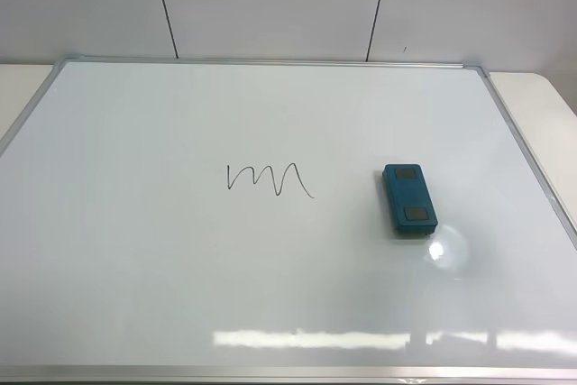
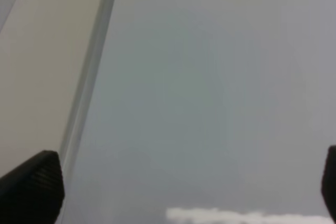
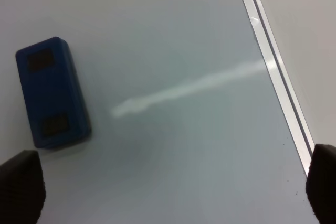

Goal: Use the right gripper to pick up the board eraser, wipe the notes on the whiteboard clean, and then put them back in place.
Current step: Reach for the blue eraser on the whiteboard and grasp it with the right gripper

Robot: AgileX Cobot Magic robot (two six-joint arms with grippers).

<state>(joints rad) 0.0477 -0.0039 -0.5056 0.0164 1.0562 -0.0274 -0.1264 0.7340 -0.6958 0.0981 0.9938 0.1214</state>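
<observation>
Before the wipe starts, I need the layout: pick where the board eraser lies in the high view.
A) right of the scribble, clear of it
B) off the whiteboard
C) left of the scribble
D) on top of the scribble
A: the board eraser lies on the whiteboard, right of the notes, bare board between them.

The whiteboard (image 1: 135, 268) is smooth and very shiny. Bright lights show in it like in a mirror near the front edge. Its frame (image 1: 531, 161) is thin grey metal with a soft shine. The board eraser (image 1: 410, 198) looks like smooth teal plastic, with two dull dark patches on top. The notes (image 1: 270, 180) are thin black pen ink. The table (image 1: 532, 110) at the far right corner is cream and matt. The left gripper (image 2: 181, 187) has black fingers (image 2: 32, 186) that look dull and finely bumpy.
</observation>
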